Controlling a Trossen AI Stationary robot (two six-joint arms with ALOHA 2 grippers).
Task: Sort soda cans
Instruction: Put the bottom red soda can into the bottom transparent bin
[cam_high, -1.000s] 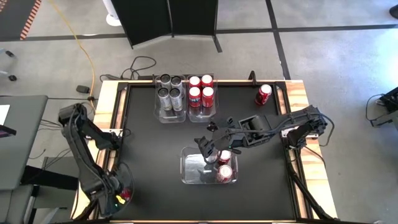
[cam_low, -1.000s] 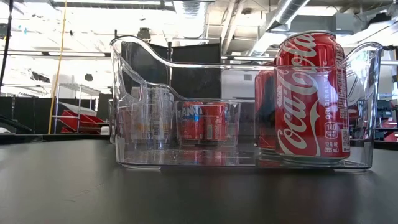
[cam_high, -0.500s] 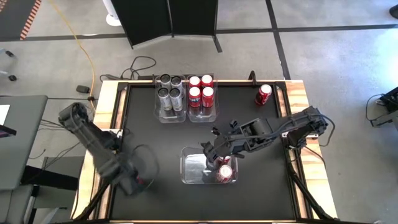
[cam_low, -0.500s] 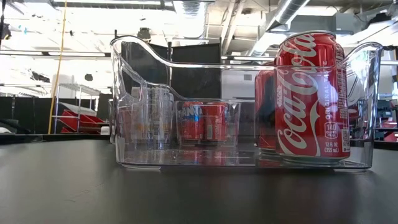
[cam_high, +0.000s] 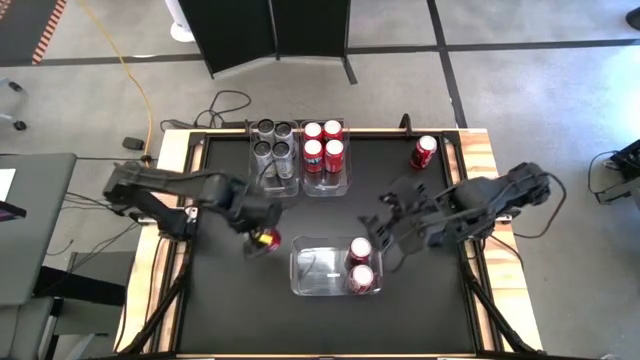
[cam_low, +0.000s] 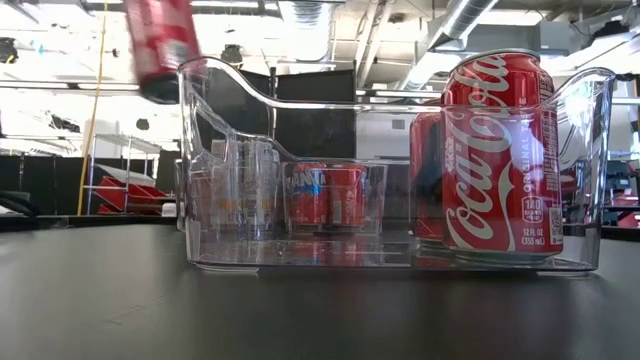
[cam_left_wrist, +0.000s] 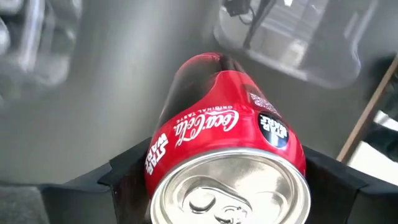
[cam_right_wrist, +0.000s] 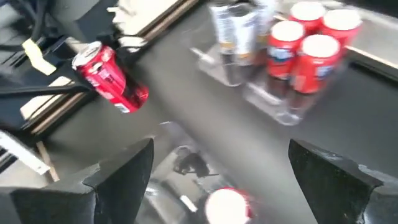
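My left gripper is shut on a red can above the table, left of the near clear bin. In the low view that can hangs high and tilted. Two red cans stand in the near bin's right end. At the far edge, one bin holds silver cans and its neighbour holds red cans. A lone red can stands near the far right corner. My right gripper is open, right of the near bin, touching nothing. My left gripper pinches the red can's side wall near its silver top end, one finger on each side, lying across the can. The can is lifted clear of the table and tilted, its top toward the wrist camera.
Black table top with a raised wooden rim. The two far bins stand side by side against the far edge. Bare black surface lies left and near of the near bin. In the right wrist view the held can shows beyond my open fingers.
My left arm has swung from the table's near left corner toward the middle, carrying the red can lifted, and now sits just left of the near bin. My right gripper has drawn back from over the near bin toward the table's right edge.
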